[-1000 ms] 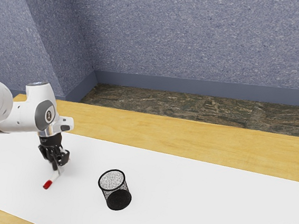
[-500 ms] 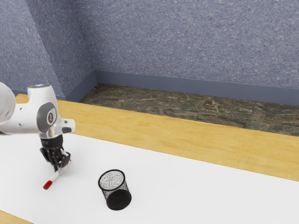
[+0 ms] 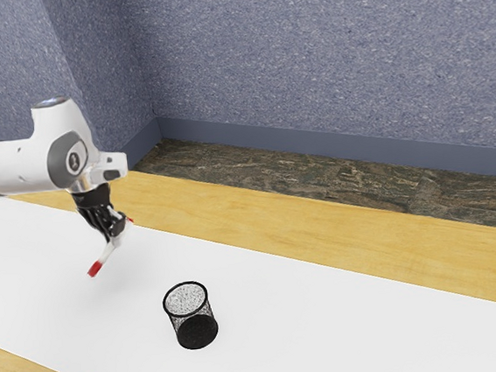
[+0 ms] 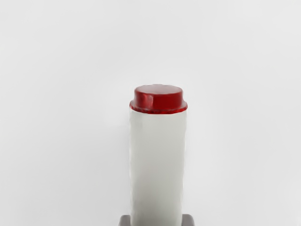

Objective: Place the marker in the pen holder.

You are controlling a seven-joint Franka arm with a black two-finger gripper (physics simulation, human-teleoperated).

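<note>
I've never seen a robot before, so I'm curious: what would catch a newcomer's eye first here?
Probably the big white arm, coming in from the exterior view's left. Its black hand grips a tilted marker with a bright red end, above the white tabletop. Next, perhaps, the black mesh pen holder, upright on that white surface, low in the exterior view.

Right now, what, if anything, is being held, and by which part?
The marker, held in the jaws by its white barrel, clear of the red cap.
</note>
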